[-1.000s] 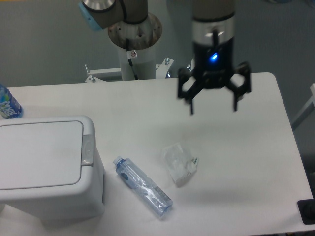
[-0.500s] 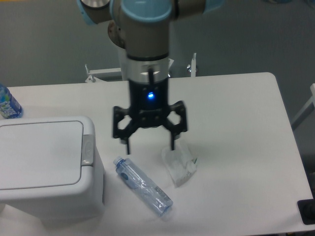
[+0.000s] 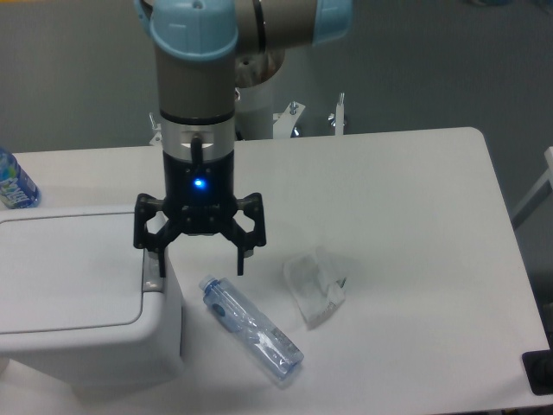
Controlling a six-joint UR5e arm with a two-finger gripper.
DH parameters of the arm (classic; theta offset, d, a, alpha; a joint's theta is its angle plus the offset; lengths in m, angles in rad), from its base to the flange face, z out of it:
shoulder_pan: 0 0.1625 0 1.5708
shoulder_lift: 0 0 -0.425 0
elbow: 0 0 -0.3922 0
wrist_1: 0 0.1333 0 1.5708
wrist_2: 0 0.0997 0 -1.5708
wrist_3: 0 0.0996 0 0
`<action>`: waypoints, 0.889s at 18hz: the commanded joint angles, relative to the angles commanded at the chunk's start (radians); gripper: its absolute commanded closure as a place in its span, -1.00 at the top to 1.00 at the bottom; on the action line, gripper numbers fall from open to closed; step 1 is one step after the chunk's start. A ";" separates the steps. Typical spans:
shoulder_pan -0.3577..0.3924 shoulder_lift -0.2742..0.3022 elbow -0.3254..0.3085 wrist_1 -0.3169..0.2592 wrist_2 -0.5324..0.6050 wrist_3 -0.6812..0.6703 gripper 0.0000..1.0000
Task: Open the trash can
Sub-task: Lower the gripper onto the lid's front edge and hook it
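Observation:
The trash can is a large light-grey boxy bin at the left front of the table, its flat lid down. Its small grey push-button tab sits on the right edge of the top. My gripper is open, fingers pointing down, hanging over the bin's right edge. The left fingertip is right at the tab, partly covering it; I cannot tell if it touches. The right fingertip is beside the bin, above the table.
A clear plastic bottle lies on the table just right of the bin. A crumpled clear wrapper lies further right. A blue-labelled bottle stands at the far left edge. The arm's base post is behind the table.
My gripper has swept from the right rear of the table leftward and forward, and lower, to the bin's right edge. It stayed open. The objects have not moved.

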 joint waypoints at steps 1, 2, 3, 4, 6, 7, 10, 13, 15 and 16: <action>0.000 0.002 -0.005 0.000 -0.002 0.000 1.00; 0.000 0.002 -0.006 0.000 -0.005 0.000 1.00; 0.000 0.002 -0.006 0.000 -0.020 -0.002 1.00; 0.000 0.002 -0.008 0.000 -0.035 -0.003 1.00; 0.002 0.000 -0.008 0.000 -0.054 -0.031 1.00; 0.002 -0.002 -0.008 0.000 -0.054 -0.038 1.00; 0.006 0.002 -0.028 0.002 -0.054 -0.037 1.00; 0.012 0.005 -0.028 0.002 -0.051 -0.037 1.00; 0.015 0.003 -0.022 0.002 -0.051 -0.037 1.00; 0.021 0.005 -0.020 0.002 -0.051 -0.037 1.00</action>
